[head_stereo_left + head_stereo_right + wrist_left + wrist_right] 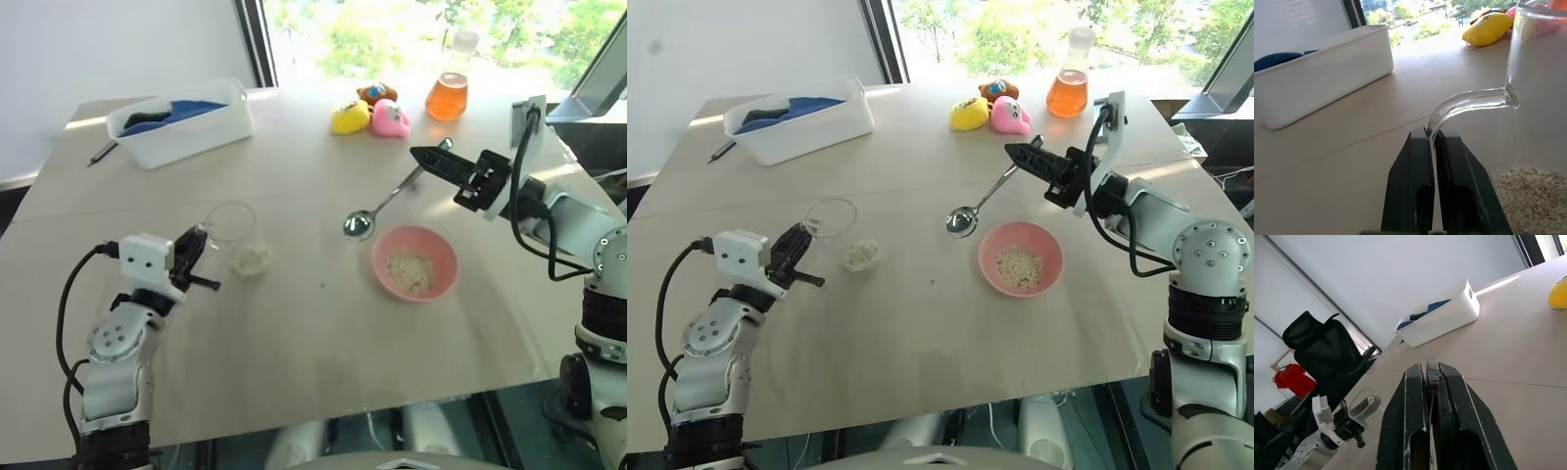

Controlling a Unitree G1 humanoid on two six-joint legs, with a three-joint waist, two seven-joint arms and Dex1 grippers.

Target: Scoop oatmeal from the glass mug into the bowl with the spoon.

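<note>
On the near left of the surface (294, 323), the left end effector (1434, 142) is clamped on the handle of the glass mug (235, 238), apparently to steady it; oatmeal (252, 259) lies in its base. To the right, the pink bowl (414, 262) holds some flakes. Above it, the right end effector (423, 157) pinches the spoon (377, 211) by its handle, bowl end hanging between mug and bowl, seemingly ready to dip.

The glass mug (235, 238) stands left of the bowl (415, 261).

Spoon (982, 200) in R fingers (1019, 154), above bowl (1021, 258)
</note>
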